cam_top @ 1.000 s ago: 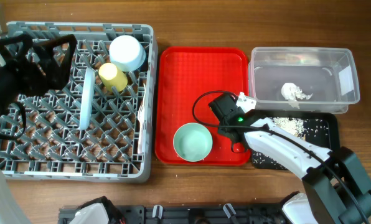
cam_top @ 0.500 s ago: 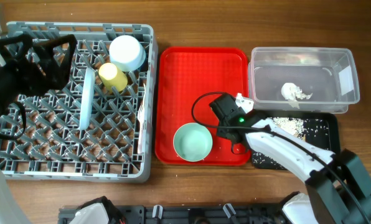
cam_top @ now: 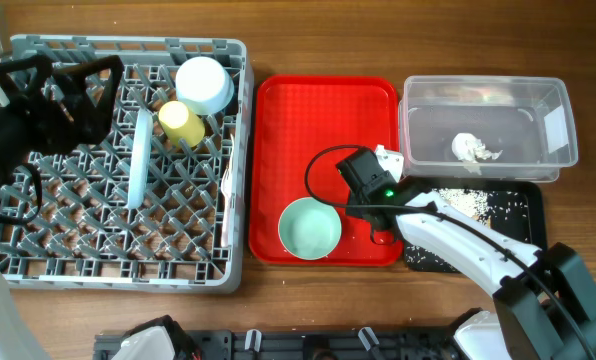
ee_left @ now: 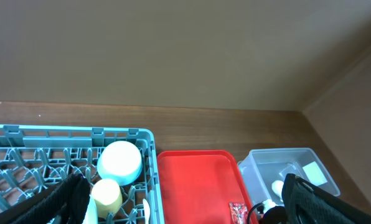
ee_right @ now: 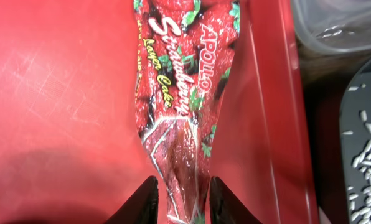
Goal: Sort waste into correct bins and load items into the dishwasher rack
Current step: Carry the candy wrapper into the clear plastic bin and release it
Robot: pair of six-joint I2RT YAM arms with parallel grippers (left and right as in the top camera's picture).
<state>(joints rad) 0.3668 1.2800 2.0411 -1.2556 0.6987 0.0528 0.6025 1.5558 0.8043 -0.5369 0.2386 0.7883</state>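
Red wrapper (ee_right: 182,93) sat between the right tool's (ee_right: 184,202) slightly parted jaws at frame bottom; I'd clamp fully before lifting.

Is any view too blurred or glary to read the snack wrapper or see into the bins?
Right wrist: wrapper sharp, print legible; right pincer dark and soft at the bottom edge. Overhead: mild glare on the clear tub, far wall; tissue inside plain. Left wrist: left pincer is two dark blurs in the lower corners.
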